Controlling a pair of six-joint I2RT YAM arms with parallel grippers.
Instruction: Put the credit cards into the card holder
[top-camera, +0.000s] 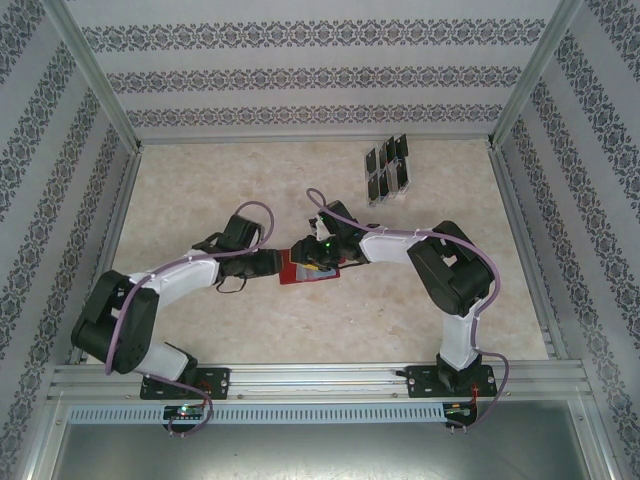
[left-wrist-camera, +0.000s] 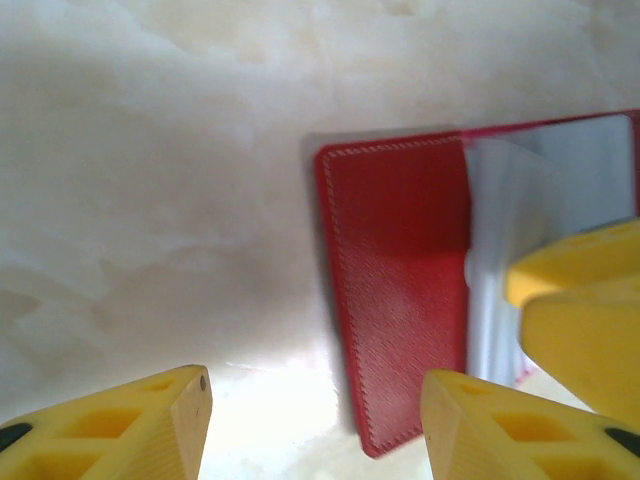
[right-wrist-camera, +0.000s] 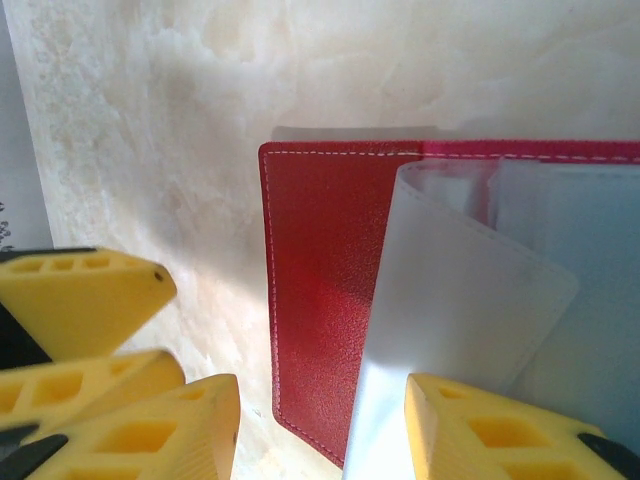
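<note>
Both arms bent inward over mid-bench, wrists meeting at the card holder (top-camera: 300, 274). Jaws of left gripper (left-wrist-camera: 318, 400) apart, nothing clamped, holder's red corner lying between them. Jaws of right gripper (right-wrist-camera: 322, 395) moderately apart, gripping nothing; one finger sits over the grey inner panel (right-wrist-camera: 470, 290), contact unclear. Holder lies open on the bench (top-camera: 200, 180), centre. The credit cards (top-camera: 388, 170) are bunched far right, well apart from it. Pale marbled bench, patterned wallpaper (top-camera: 300, 80), metal frame rails.
</note>
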